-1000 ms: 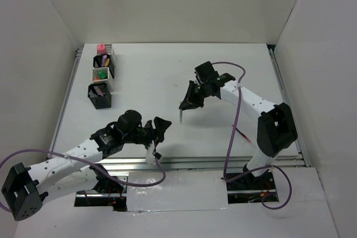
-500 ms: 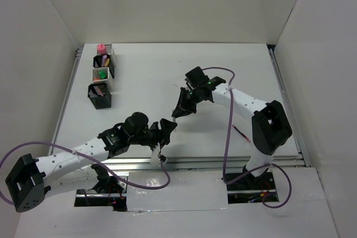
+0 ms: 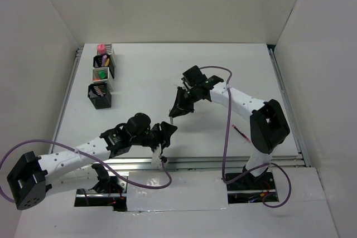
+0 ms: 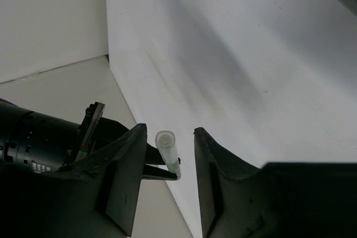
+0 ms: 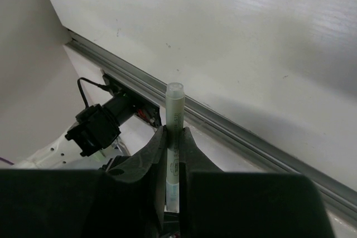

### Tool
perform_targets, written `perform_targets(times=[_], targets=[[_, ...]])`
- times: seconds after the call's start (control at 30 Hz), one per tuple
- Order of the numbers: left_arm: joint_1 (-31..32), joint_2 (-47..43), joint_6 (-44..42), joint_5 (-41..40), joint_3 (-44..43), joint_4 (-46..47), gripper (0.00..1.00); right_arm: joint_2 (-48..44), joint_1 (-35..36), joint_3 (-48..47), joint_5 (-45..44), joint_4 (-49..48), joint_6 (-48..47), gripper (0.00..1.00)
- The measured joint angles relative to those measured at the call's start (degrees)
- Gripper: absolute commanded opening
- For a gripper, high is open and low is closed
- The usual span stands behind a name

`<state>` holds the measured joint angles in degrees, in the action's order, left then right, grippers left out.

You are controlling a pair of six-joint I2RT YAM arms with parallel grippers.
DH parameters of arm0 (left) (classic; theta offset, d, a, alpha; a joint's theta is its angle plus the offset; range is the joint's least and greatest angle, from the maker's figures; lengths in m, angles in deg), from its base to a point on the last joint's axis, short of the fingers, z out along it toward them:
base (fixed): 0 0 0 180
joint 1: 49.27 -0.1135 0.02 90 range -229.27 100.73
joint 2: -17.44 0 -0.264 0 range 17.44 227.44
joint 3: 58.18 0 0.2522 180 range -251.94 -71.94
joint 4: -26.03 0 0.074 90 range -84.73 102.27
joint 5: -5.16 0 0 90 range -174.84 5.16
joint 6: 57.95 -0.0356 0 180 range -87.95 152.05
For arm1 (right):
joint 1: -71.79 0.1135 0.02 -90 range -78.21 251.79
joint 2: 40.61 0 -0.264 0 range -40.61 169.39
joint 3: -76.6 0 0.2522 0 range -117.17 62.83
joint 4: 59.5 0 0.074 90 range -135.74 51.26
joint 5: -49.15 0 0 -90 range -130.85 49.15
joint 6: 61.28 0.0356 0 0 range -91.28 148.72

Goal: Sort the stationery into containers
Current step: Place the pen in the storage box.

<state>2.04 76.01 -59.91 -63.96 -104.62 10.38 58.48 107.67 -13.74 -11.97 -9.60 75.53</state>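
Stationery point(image 3: 98, 89) mostly sorted already: the mesh cups point(image 3: 101, 102) at far-L side of the table point(image 3: 167, 71) hold markers & pens, e.g. a pink marker point(image 3: 101, 47) in the rear cup and a green-capped marker point(image 3: 102, 74) in the white one. Two items look outstanding. One is a pale see-through pen point(image 5: 175, 104), up in the air over the front-middle of the table, clamped tight btwn the fingers of the R gripper point(image 5: 173, 137) w/ its blunt end sticking out. L gripper point(image 4: 170, 133) has its jaws apart, one each side of that pen end, not touching it in the wrist view, so it holds nothing. Looks like a hand-over, R to L, prob. because the cups sit on the L arm's side. Other leftover: a red pen point(image 3: 241, 133) lying on the table near the R arm, well apart from the cups. Est. nearly done: finish the pass, drop the pen in a cup, then fetch the red one.
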Motion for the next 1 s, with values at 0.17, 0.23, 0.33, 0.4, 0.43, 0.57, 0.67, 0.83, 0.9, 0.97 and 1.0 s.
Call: perform_targets(times=[0.17,0.23,0.33,0.4,0.43,0.57,0.67,0.83,0.9,0.97,1.0], targets=[[0.2,0.7,0.9,0.0,-0.3,-0.2,0.38,0.0,0.4,0.0,0.7,0.0,-0.2,0.0],[0.2,0.9,0.9,0.0,-0.5,-0.2,0.34,0.0,0.6,0.0,1.2,-0.1,-0.2,0.0],[0.3,0.9,1.1,0.0,-0.6,-0.2,0.26,0.0,0.8,0.0,1.8,-0.2,-0.4,0.0],[0.3,0.9,1.7,0.1,-0.6,-0.5,0.21,0.0,1.1,0.0,1.8,-0.5,-0.7,0.0],[0.3,0.9,2.1,0.2,-0.6,-0.5,0.13,0.0,1.2,0.0,1.8,-0.6,-1.0,0.0],[0.8,0.9,3.2,0.0,-0.6,-0.5,0.02,0.0,1.5,0.0,1.9,-0.7,-1.8,0.49],[1.0,0.8,4.3,0.0,-0.6,-0.5,0.0,0.0,1.7,-0.3,2.5,-0.5,-3.5,0.73],[2.1,-1.9,8.8,-0.3,-1.1,-2.1,0.0,-0.3,-0.5,-4.2,4.9,0.7,-11.0,0.79],[4.1,-3.8,11.9,-1.3,-1.8,-2.8,0.0,-1.3,-3.8,-5.6,8.7,0.9,-15.9,0.77],[6.2,-5.5,16.5,-2.4,-3.0,-3.3,0.0,-2.8,-8.8,-6.8,11.0,1.4,-19.3,0.75],[7.0,-5.9,20.9,-3.1,-4.1,-3.5,0.0,-3.7,-11.8,-7.6,12.2,2.3,-21.7,0.74]])
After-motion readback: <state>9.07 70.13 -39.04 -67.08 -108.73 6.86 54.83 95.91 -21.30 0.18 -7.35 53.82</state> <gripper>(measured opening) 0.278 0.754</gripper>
